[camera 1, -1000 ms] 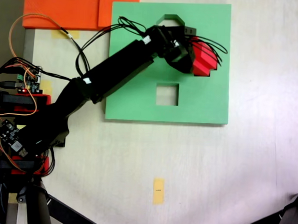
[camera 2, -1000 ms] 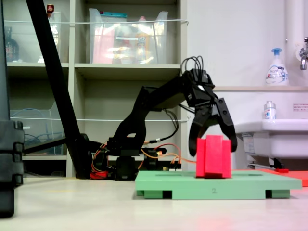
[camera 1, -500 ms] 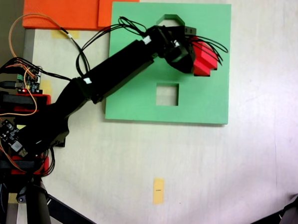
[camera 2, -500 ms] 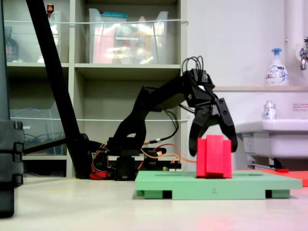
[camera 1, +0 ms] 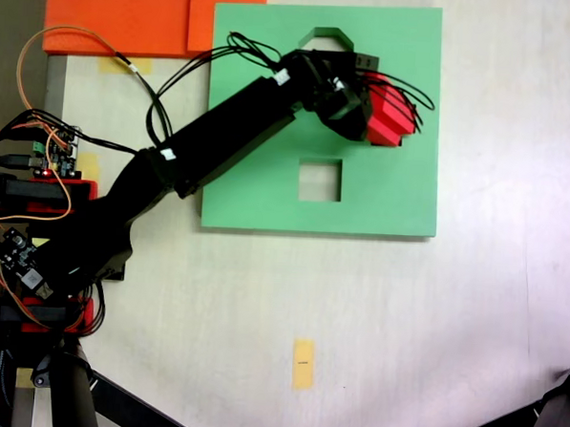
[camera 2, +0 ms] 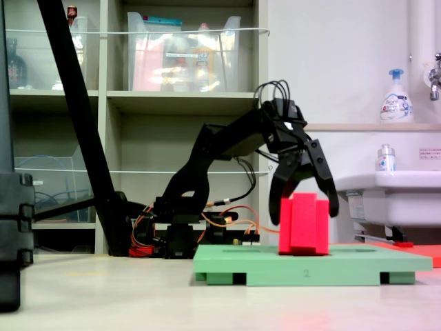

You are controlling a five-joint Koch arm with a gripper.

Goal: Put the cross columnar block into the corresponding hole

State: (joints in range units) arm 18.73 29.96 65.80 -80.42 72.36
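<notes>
tabletop (camera 2: 103,289) carries green foam board (camera 2: 262,265) | cross columnar block (camera 2: 304,224) stands upright on board, its base at the surface; seating in the corresponding hole cannot be told | gripper (camera 2: 303,207) fingers (camera 2: 278,200) straddle block on both sides, spread about block width, contact unclear | square cutout (camera 1: 320,180) and octagonal cutout (camera 1: 325,36) uncovered | shelves (camera 2: 172,100) behind

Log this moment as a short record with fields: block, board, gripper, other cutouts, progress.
block: red cross block stands upright on the green board, most of it above the surface
board: flat on the table
gripper: gripper straddles the block, jaws spread at both sides; contact cannot be told
other cutouts: square cutout and octagonal cutout are vacant
progress: block not sunk flush; whether it has entered the cross hole cannot be told
</notes>
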